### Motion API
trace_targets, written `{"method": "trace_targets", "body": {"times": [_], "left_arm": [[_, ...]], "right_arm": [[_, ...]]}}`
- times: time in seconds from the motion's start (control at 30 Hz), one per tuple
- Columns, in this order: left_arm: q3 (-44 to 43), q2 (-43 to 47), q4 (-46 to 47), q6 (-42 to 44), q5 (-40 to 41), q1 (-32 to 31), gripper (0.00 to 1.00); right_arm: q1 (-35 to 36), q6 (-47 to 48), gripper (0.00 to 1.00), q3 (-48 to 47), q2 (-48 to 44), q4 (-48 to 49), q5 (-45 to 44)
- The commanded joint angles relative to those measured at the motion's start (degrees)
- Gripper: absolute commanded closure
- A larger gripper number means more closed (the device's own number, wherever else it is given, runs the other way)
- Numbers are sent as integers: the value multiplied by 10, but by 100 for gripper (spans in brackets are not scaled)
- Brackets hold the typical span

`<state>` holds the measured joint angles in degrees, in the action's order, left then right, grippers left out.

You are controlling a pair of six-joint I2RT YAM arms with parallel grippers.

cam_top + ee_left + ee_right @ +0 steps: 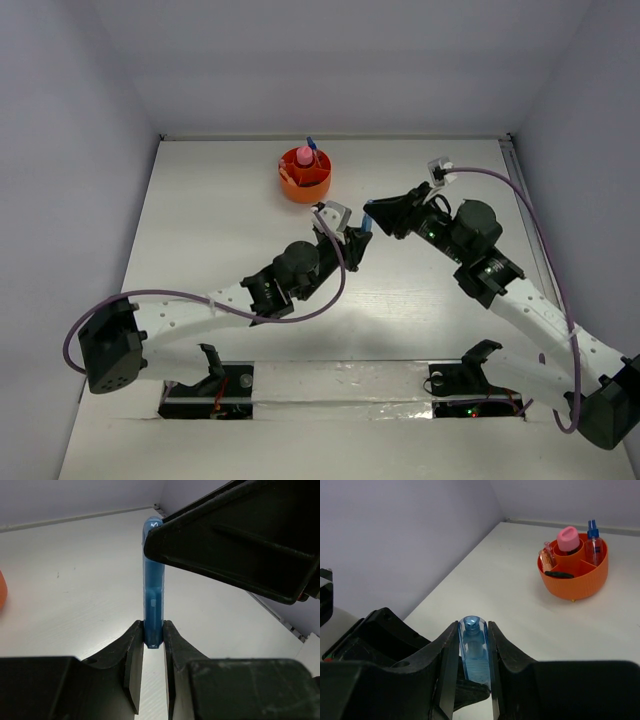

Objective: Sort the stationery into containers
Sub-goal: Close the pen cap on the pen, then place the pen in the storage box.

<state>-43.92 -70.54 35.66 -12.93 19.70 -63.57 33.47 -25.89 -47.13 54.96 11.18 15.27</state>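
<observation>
- The tube (153,580) hangs above the counter (420,310), spanned between both pincers; I judge it the last unsorted piece.
- My left pincer (153,632) is clamped narrow on one end.
- My right pincer (473,630) grips the other end, slightly wider.
- Far off, the tub (575,582) already holds a pink piece (567,539) and others.
</observation>
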Motion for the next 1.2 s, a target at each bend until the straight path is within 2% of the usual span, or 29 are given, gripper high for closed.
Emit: {"method": "trace_targets", "body": {"times": [0.0,0.27,0.53,0.67,0.8,0.83,0.87,0.93,0.97,1.03,1.1,1.17], "left_arm": [[-64,22,70,12,7,4,100],[-78,51,58,15,-13,42,100],[-134,52,38,36,-26,68,100],[-163,42,28,40,-44,75,100],[-153,37,24,33,-71,75,100],[-145,38,21,23,-79,75,95],[-137,41,20,19,-81,75,81],[-98,59,10,3,-74,75,59],[-84,68,6,-3,-67,75,35],[-40,100,-8,-15,-54,75,27],[-5,137,-34,-29,-27,75,25],[17,167,-58,-40,-13,75,16]], "right_arm": [[22,12,100,31,6,-47,19],[61,-8,100,93,16,-36,-15],[84,-43,100,178,36,8,-48],[90,-49,100,192,42,8,-56],[90,-55,100,169,41,9,-75],[90,-58,100,158,45,9,-94],[90,-59,100,128,48,7,-109],[90,-56,100,89,66,8,-149],[90,-38,100,65,76,6,-169],[90,-16,100,-26,115,3,-196],[73,17,100,-112,172,9,-217],[59,22,100,-159,211,16,-207]]}}
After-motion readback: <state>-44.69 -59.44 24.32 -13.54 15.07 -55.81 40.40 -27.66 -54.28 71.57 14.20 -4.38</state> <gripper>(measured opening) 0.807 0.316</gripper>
